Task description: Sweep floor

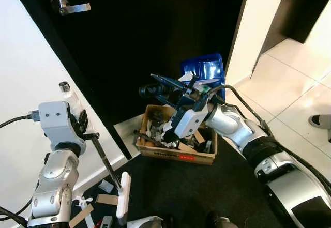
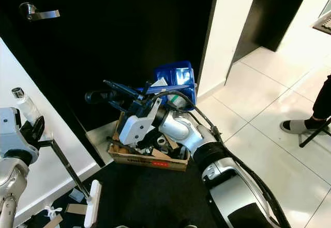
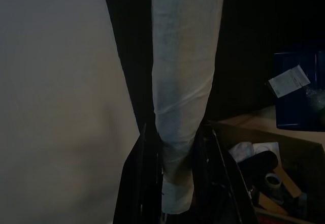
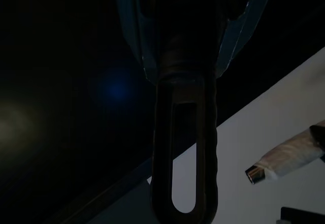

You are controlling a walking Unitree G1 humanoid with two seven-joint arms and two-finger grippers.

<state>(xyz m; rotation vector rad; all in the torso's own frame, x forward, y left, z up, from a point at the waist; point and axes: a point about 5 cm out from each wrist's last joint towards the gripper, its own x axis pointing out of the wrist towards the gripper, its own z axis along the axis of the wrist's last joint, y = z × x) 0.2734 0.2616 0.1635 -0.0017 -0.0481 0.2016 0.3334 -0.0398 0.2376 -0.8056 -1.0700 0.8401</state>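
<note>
1. The left gripper [image 1: 83,130] was at the near left beside the white wall [image 1: 20,67], its black fingers pinched round the upper shaft of a broom [image 1: 106,163]
2. The broom's taped handle end [image 1: 70,94] stuck up past the gripper, and its metal pole slanted down to a white head [image 1: 123,194] resting on the dark floor mat [image 1: 176,186]
3. Scraps of cardboard and paper [image 1: 106,198] lay on the floor just beside the broom head
4. The right gripper [image 1: 178,101] reached over a cardboard box [image 1: 176,153] in the middle, fingers pressed onto the handle of a blue dustpan [image 1: 204,73]
5. The dustpan's blue pan was tilted up at the far side of the box, against the black door [image 1: 155,31]
6. The box was full of mixed rubbish and sat at the door's foot
7. A person's foot [image 2: 300,126] showed on the white tiles at the far right
</note>
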